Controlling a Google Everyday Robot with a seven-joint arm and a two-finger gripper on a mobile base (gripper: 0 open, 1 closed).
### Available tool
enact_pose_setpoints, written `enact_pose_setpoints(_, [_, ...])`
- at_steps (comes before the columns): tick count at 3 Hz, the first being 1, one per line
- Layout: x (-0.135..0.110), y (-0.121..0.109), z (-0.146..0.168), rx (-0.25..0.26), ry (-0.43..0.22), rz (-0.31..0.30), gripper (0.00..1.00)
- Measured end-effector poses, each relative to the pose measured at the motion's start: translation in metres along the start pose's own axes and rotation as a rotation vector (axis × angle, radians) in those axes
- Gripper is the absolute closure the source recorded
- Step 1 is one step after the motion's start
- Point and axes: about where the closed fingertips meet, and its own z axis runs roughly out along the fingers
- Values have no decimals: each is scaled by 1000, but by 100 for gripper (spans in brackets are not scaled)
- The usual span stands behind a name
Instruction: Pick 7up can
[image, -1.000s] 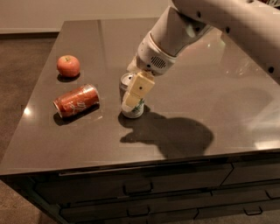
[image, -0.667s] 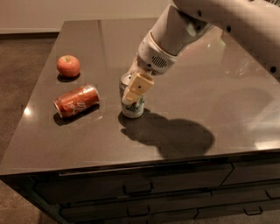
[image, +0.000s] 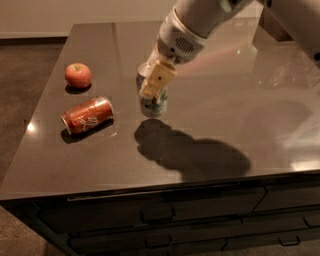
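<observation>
the 7up can (image: 153, 107) has come up off the table (image: 235, 105). a second ago it stood on the surface with its shadow tucked under it; now there is a gap between its base and the dark patch on the table below. the hand (image: 150, 96) is clamped on it from above, with the pale near finger down the can's side, and the arm has risen with it. i judge the grasp has taken and the pick is nearly done, with only a clean lift left.

i place everything from the red-orange soda can (image: 87, 115), which lies on its side. the 7up can hangs to its right, near but apart and not touching. the apple (image: 78, 75) sits just behind it, a little to the left, farther from the hand. neither has shifted. nothing stands above the hand, so straight up looks free. my one worry is the can slipping if the grip is only on the upper part.
</observation>
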Motion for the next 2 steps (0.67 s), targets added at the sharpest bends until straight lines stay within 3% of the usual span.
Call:
enact_pose_setpoints(1, [-20, -12, -30, 29, -25, -9, 100])
enact_pose_setpoints(2, [-37, -22, -53, 52, -63, -20, 100])
